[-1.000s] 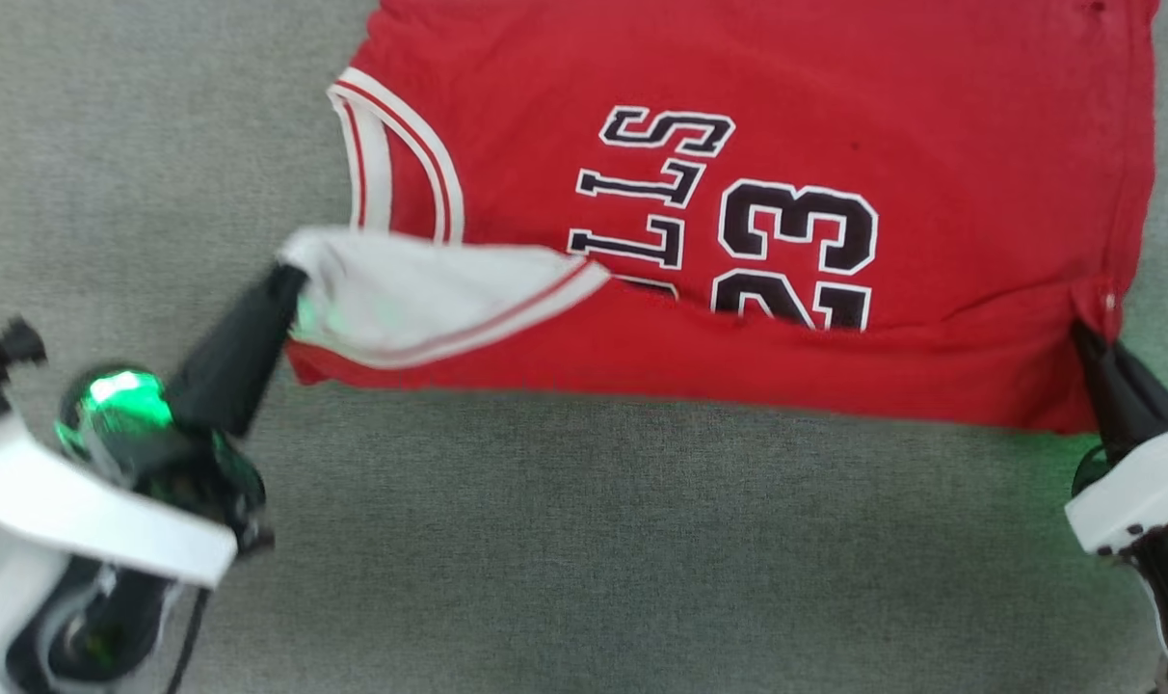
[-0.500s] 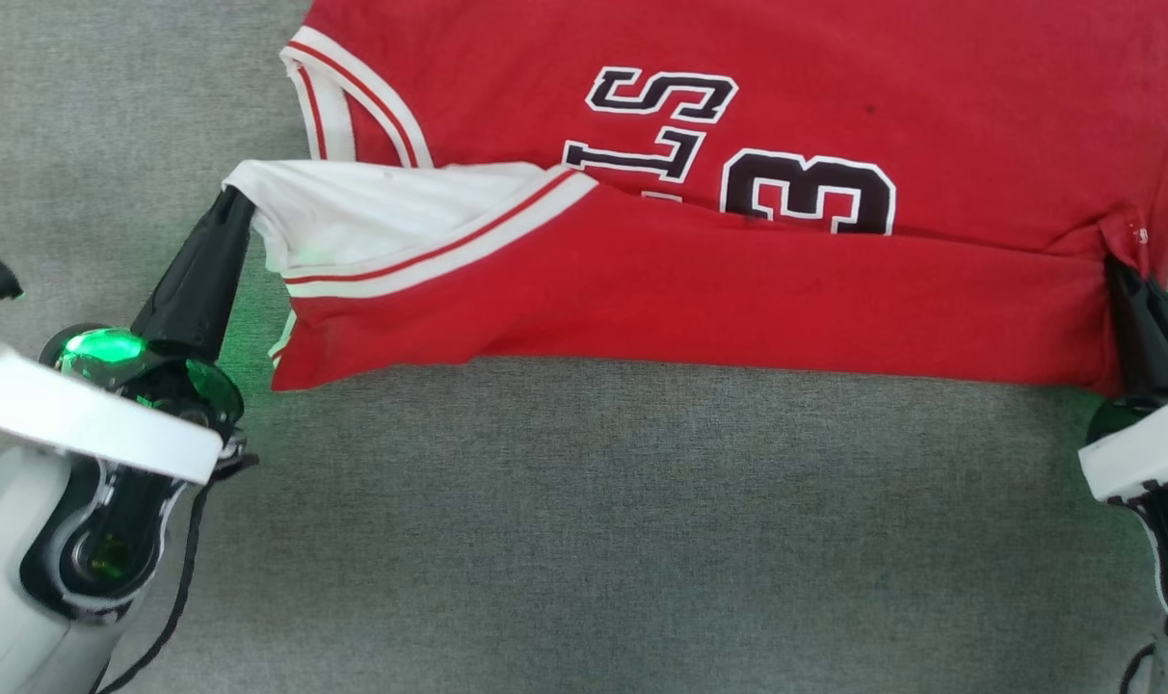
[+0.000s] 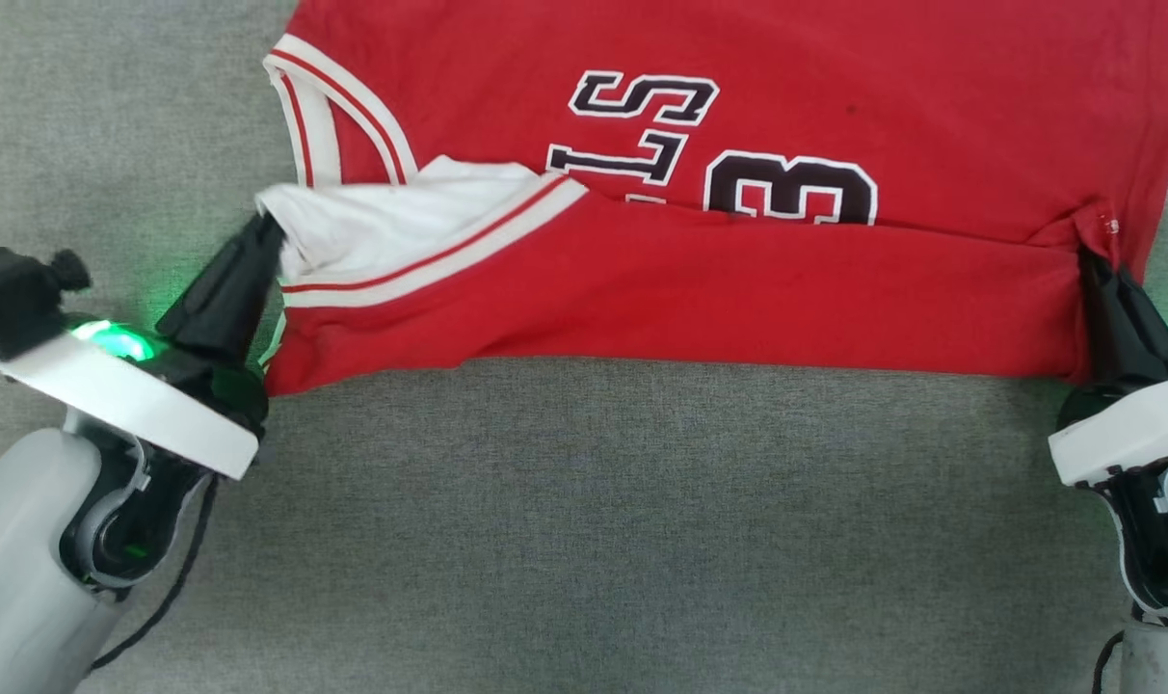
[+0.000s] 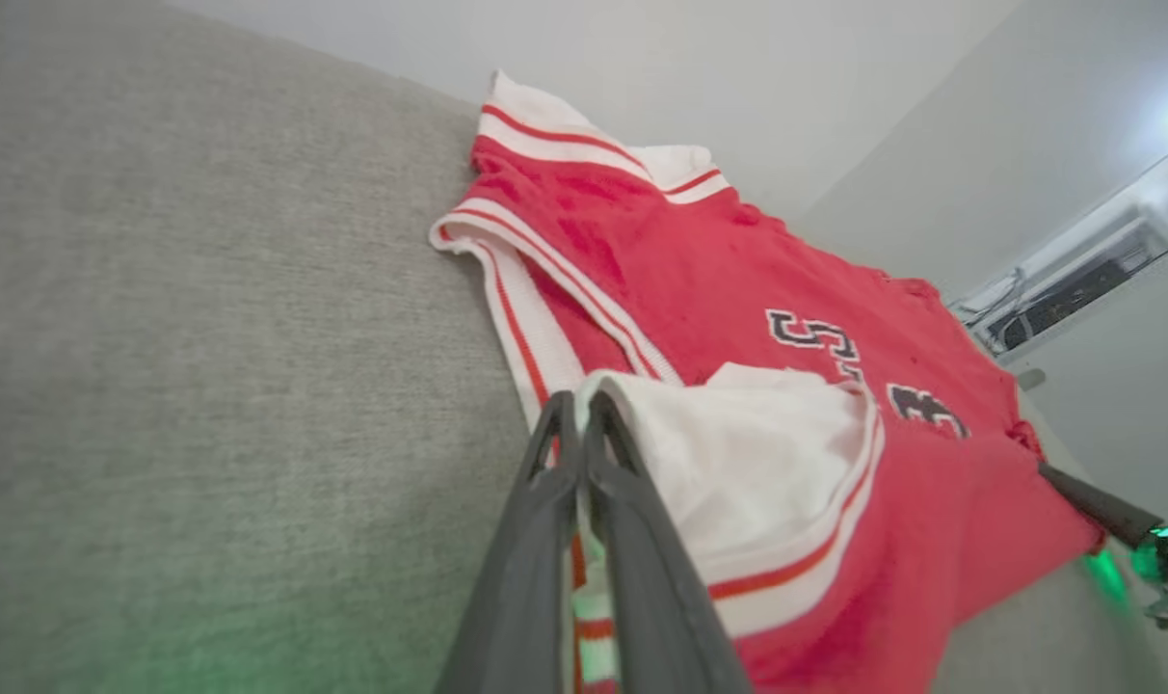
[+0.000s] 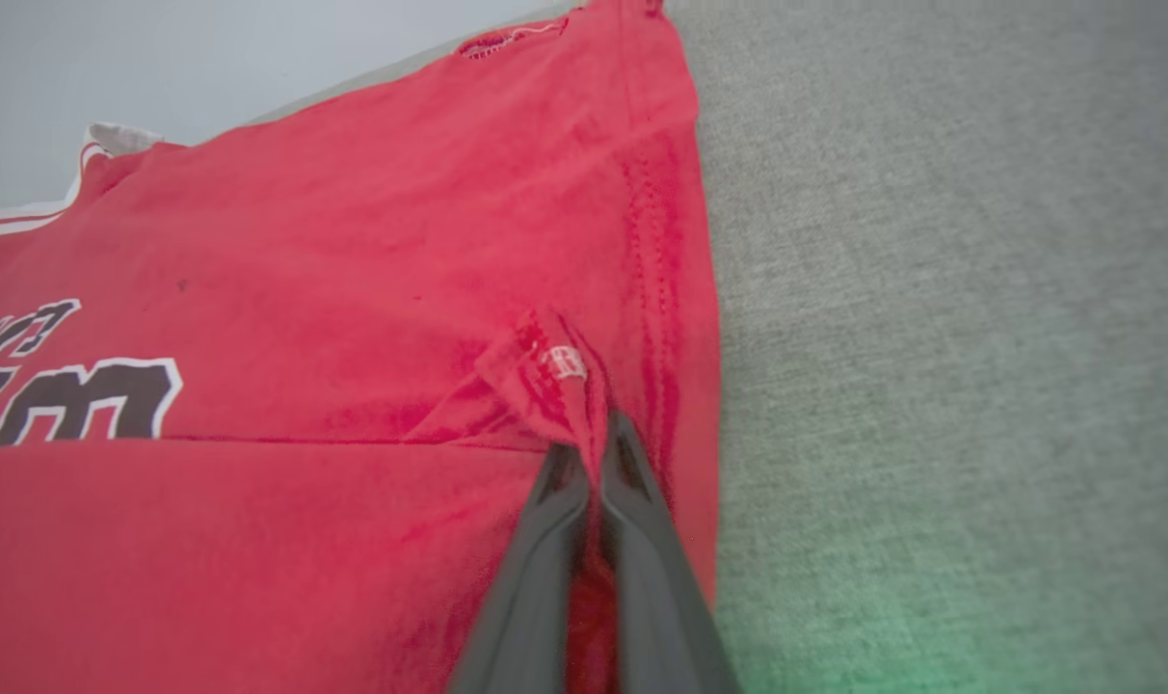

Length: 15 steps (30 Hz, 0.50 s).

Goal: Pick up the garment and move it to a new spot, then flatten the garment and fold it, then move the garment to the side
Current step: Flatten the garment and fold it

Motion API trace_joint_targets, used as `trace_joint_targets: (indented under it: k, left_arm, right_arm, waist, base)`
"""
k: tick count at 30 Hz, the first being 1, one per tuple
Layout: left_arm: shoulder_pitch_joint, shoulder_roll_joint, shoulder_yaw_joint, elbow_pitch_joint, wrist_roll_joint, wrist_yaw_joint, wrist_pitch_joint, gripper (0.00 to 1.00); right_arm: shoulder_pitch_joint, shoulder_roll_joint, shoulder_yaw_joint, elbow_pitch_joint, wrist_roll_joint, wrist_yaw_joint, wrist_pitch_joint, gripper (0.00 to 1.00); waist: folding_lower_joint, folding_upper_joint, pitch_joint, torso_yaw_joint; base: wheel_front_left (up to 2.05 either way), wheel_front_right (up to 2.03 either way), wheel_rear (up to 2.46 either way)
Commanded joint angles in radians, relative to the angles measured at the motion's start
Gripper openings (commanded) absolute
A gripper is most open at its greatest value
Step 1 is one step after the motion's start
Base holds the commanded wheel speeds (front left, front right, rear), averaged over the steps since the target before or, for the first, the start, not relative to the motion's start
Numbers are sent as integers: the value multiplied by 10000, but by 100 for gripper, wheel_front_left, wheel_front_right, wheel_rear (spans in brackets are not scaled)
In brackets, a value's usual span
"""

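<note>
Shirt [image 3: 738,289] pinched at both ends.
My left claw [image 3: 268,224] grips its white sleeve [image 3: 391,231]; my right claw [image 3: 1088,258] grips the hem corner [image 5: 545,361].

T-shirt [image 3: 738,299]: body solid red. Sleeve [image 3: 372,222] white; seam trim [image 3: 449,249] striped white/red/white. Neckline trim [image 3: 300,116] same scheme, white w/ thin red stripe. Chest lettering [image 3: 642,125] + numeral [image 3: 786,188] black w/ white outline. Tiny dark speck on red above numeral. Small white tag [image 5: 565,361] w/ red marks at hem corner. Surface [image 3: 594,530] beneath: mid grey, fine woven fleck. Left end effector [image 3: 268,229] & right end effector [image 3: 1090,262]: fingers black in head view, charcoal grey in wrist views. Wrist shells white. Lamp [image 3: 112,339] on L wrist bright green, throws green cast on grey cloth nearby. Cable [image 3: 165,598] black. Wall [image 4: 738,58] pale grey-white.
</note>
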Motion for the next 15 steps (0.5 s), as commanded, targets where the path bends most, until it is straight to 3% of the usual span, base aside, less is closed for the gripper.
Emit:
trace_joint_targets:
  k: [1,7,11,15]
  left_arm:
    - [-71,192,-218,131,353,28,5,100]
    - [-405,1331,-809,-433,928,26,2,100]
    - [-571,2662,-1444,-924,518,26,42,100]
    - [-1032,3959,-2351,-1565,-48,26,1247,100]
  right_arm:
    - [100,45,61,346,-138,-58,53,100]
    - [112,13,48,-64,-347,-53,-69,100]
    - [86,23,78,-410,-402,-35,40,100]
    - [96,20,39,-698,-468,-35,156,100]
  waist:
    - [0,0,-140,-26]
    - [0,0,-732,-20]
    - [0,0,-1050,-45]
    - [0,0,-1223,-82]
  base:
    - [0,0,0]
    - [0,0,0]
    - [0,0,0]
    - [0,0,0]
